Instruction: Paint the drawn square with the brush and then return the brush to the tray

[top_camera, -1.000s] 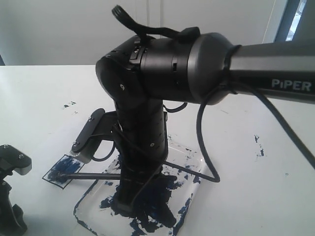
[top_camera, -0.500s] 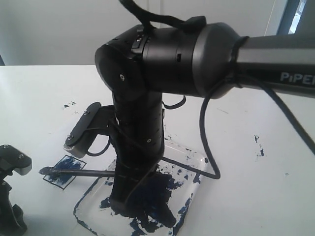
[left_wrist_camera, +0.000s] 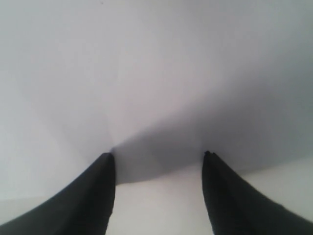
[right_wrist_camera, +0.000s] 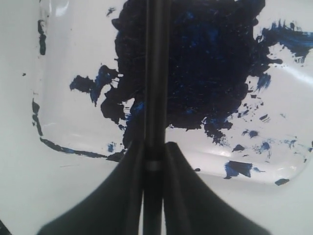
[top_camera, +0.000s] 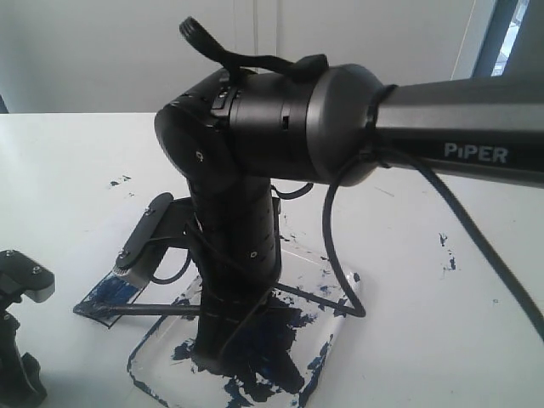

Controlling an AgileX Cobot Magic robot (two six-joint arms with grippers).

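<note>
My right gripper [top_camera: 212, 344] points down over the tray [top_camera: 136, 361], a clear shallow dish smeared with dark navy paint. It is shut on the brush [top_camera: 144, 309], whose thin black handle runs level to the left. The brush tip rests at the near-left corner of the drawn square [top_camera: 109, 295], which is streaked blue. In the right wrist view both fingers of the right gripper [right_wrist_camera: 155, 147] clamp the brush [right_wrist_camera: 156, 73] above the tray [right_wrist_camera: 63, 112]. My left gripper [left_wrist_camera: 159, 156] stands open over bare white surface, holding nothing.
Part of the left arm [top_camera: 19, 340] stands at the near left edge, close to the square. Small paint specks [top_camera: 119, 181] mark the white table at the left, and other paint specks [top_camera: 446, 251] lie right of the tray. The right arm's cable [top_camera: 340, 280] loops over the tray.
The right arm carried the brush tip left across the square and past its left edge, then back onto its near-left corner. The grip on the brush is unchanged.
</note>
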